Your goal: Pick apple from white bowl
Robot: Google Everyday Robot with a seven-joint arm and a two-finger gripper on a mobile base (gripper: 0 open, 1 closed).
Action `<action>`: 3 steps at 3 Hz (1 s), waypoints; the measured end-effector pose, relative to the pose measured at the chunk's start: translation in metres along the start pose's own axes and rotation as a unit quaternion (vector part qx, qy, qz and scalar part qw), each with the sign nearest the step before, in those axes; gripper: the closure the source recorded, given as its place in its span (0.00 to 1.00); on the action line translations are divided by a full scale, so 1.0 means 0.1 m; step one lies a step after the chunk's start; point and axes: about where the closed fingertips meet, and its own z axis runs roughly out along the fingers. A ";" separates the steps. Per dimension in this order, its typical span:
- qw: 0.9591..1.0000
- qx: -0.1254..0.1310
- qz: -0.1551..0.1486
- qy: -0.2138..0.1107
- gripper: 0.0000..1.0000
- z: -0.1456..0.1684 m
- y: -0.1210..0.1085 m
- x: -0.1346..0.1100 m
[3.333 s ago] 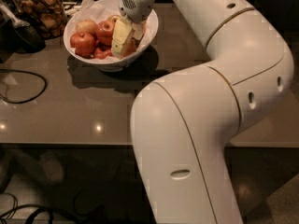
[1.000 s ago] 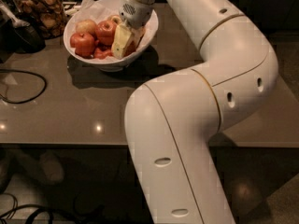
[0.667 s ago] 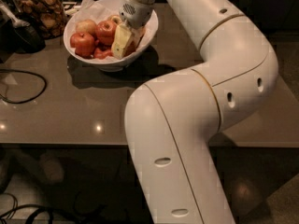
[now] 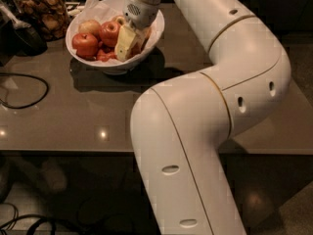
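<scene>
The white bowl (image 4: pixel 113 65) stands at the back left of the grey-brown table, lined with crumpled white paper. In it lie a pale yellow-gold apple (image 4: pixel 89 27) at the back left, two deep red apples (image 4: pixel 84 44) and more red fruit below. My gripper (image 4: pixel 130 40) reaches down into the right half of the bowl, right beside the red apple (image 4: pixel 110 32) in the middle. My wrist hides the fruit under and behind it.
A glass jar of brown snacks (image 4: pixel 41 10) stands left of the bowl, with a dark object (image 4: pixel 19 37) in front of it. A black cable (image 4: pixel 25 90) loops on the table's left. My white arm (image 4: pixel 220 92) spans the right side. The table's front edge (image 4: pixel 73 151) runs below.
My gripper stays down in the bowl at the same spot. Since the oldest frame my arm's elbow has swung; over the last second the bowl and its apples shifted slightly left.
</scene>
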 end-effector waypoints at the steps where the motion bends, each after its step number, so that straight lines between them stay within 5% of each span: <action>1: 1.000 0.015 -0.001 -0.026 1.00 -0.22 0.05 -0.08; 3: 0.999 0.016 -0.004 -0.045 1.00 -0.41 0.14 -0.13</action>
